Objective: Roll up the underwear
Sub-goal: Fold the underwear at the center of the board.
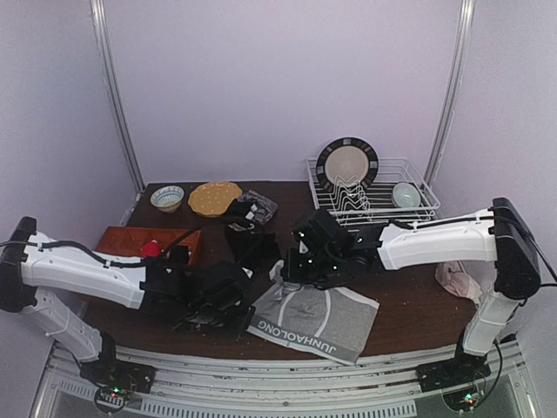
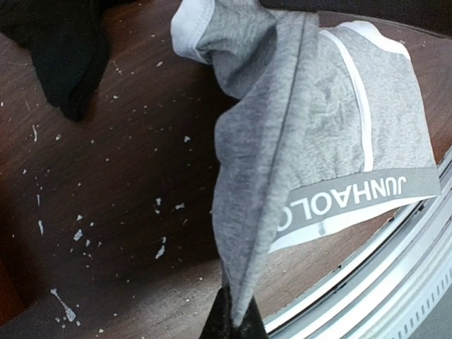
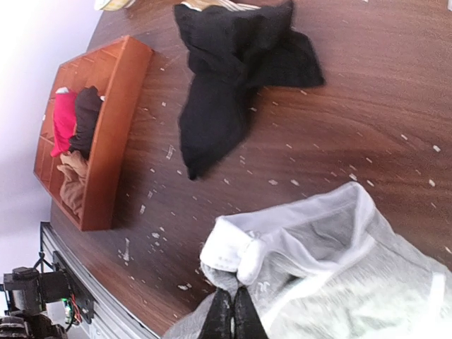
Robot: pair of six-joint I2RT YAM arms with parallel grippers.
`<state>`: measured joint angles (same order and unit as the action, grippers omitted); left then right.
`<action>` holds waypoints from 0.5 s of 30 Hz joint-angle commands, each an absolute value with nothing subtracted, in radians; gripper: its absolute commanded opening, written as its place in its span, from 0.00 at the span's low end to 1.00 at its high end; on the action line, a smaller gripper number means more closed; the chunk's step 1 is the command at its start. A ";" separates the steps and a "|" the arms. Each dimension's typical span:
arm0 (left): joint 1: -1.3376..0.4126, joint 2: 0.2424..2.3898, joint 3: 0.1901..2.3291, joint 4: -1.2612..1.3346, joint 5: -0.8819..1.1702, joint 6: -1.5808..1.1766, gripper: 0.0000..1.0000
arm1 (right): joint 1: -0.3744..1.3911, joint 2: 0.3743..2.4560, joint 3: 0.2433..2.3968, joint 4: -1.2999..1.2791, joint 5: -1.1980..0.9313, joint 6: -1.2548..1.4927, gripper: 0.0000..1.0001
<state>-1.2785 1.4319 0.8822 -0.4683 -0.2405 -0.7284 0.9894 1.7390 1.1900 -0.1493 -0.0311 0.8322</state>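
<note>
Near the lower centre of the top view, the light grey underwear (image 1: pixel 318 320) lies on the table (image 1: pixel 409 309), waistband toward the bottom edge. The left gripper (image 2: pixel 235 325) pinches a raised fold of it, and the right gripper (image 3: pixel 233 318) clamps its white-hemmed leg opening. Black underwear (image 3: pixel 226 78) lies crumpled further up, apart.

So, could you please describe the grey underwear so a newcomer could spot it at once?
Start at the near edge of the table, between the two arms. The light grey underwear lies there. Unlike the black garments behind it, its waistband reads JUNHAOLONG.
</note>
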 commanded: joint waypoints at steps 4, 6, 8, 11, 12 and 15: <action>-1.359 1.627 1.056 -0.561 -0.299 -0.651 0.00 | 0.970 1.531 0.951 -0.097 0.052 0.914 0.00; -1.371 1.677 1.097 -0.561 -0.293 -0.641 0.00 | 0.962 1.480 0.895 -0.102 0.072 0.928 0.00; -1.384 1.722 1.147 -0.561 -0.289 -0.633 0.00 | 0.951 1.426 0.848 -0.115 0.088 0.937 0.00; -1.406 1.768 1.203 -0.566 -0.292 -0.619 0.00 | 0.937 1.343 0.780 -0.141 0.116 0.954 0.00; -1.413 1.781 1.223 -0.570 -0.296 -0.614 0.00 | 0.933 1.303 0.758 -0.157 0.129 0.962 0.00; -1.430 1.815 1.271 -0.573 -0.302 -0.593 0.00 | 0.928 1.219 0.682 -0.175 0.150 0.984 0.00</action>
